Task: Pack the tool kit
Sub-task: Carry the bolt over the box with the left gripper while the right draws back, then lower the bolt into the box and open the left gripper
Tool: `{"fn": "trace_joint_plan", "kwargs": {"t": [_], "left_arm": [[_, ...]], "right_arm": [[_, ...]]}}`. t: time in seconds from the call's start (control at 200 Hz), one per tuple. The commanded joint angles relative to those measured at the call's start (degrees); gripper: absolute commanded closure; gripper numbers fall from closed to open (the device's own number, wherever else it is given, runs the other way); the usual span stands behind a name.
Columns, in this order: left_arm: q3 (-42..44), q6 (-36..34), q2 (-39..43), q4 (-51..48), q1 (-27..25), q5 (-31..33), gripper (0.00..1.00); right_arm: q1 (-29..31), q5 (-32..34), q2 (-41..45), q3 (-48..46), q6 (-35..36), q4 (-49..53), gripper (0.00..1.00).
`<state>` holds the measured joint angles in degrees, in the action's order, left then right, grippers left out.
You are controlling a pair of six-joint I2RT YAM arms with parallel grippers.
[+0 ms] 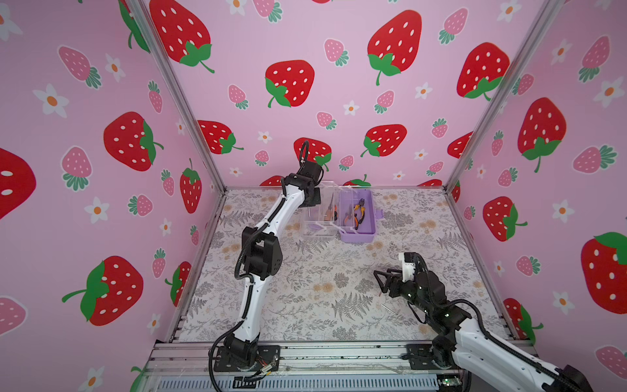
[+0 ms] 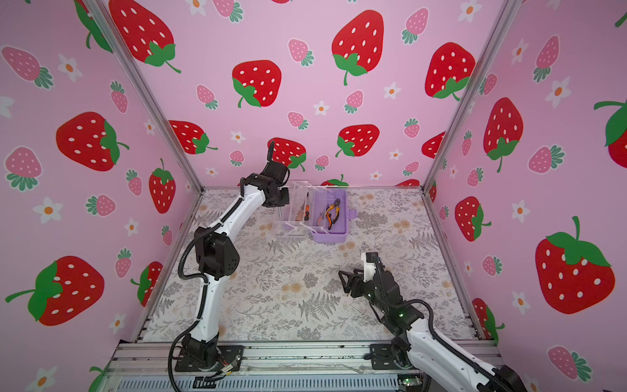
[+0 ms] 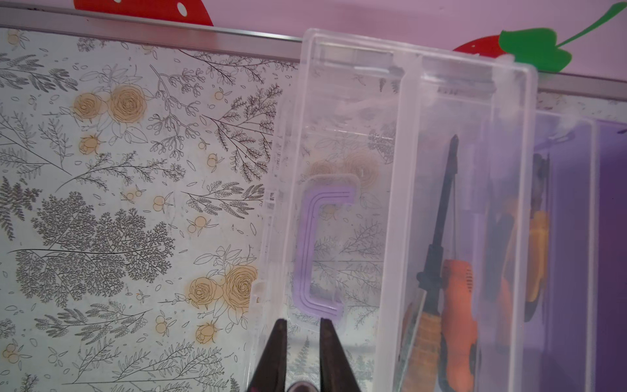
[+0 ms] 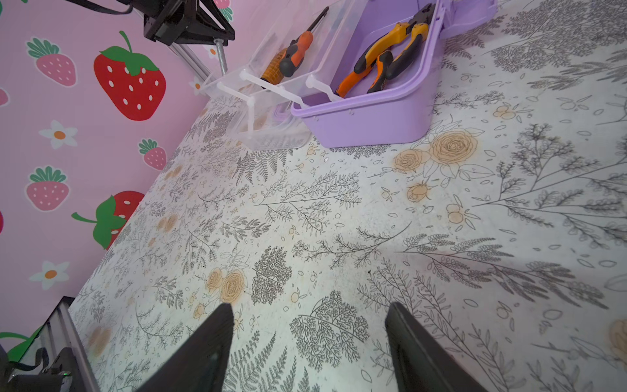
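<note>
The tool kit's lilac box (image 1: 363,235) (image 2: 334,236) (image 4: 373,118) stands open at the back of the table. Its clear lid (image 3: 339,101) (image 1: 317,234) lies folded out to the left, lilac handle (image 3: 315,251) showing through. Two pliers (image 1: 358,213) (image 2: 330,216) (image 4: 383,57) lie in the lilac base. Two orange-handled screwdrivers (image 4: 291,57) (image 3: 454,305) rest in the clear lift-out tray. My left gripper (image 3: 304,322) (image 1: 312,200) hovers over the lid, shut on a threaded metal bit (image 4: 221,57) (image 1: 309,212) that hangs below it. My right gripper (image 4: 310,309) (image 1: 379,281) (image 2: 342,281) is open and empty, low over the front right of the table.
A second small metal bit (image 1: 386,308) (image 2: 355,308) lies on the floral tabletop (image 1: 305,298) just beside the right arm. Pink strawberry walls and an aluminium rail (image 3: 169,30) close in the back and sides. The left arm's elbow (image 1: 261,254) rises mid-left.
</note>
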<state>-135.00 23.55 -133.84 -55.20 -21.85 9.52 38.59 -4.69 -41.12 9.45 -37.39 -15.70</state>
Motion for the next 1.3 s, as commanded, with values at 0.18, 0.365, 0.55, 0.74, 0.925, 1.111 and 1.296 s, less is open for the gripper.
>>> {"fn": "trace_joint_plan", "kwargs": {"t": [0.18,0.365,0.55,0.74,0.925,1.111,1.296], "left_arm": [[-1.90,-1.35,0.33,-1.38,-0.30,-2.26,0.66],[-0.34,-0.88,3.91,0.33,-0.60,-3.97,0.61],[9.63,-1.18,13.59,5.88,-3.34,-3.98,0.61],[22.56,-2.44,26.12,12.04,-10.01,-1.19,0.59],[39.54,1.39,36.23,20.89,-15.66,-2.33,0.58],[51.73,5.37,41.90,23.79,-18.21,-3.00,0.58],[59.88,6.59,47.09,24.40,-18.55,-2.97,0.58]], "right_arm": [[-0.36,0.58,-0.93,-1.21,-1.07,1.57,0.26],[-0.53,6.77,-0.68,0.19,-4.38,9.10,0.25],[-0.53,9.96,-0.46,1.20,-7.85,17.77,0.27],[-0.53,9.68,0.06,2.21,-10.52,23.07,0.31],[-0.53,9.98,-3.17,5.24,-9.86,27.34,0.33],[-0.36,9.34,-13.27,9.43,-7.87,28.55,0.36],[1.58,10.36,-21.61,12.67,-7.83,26.86,0.37]]}}
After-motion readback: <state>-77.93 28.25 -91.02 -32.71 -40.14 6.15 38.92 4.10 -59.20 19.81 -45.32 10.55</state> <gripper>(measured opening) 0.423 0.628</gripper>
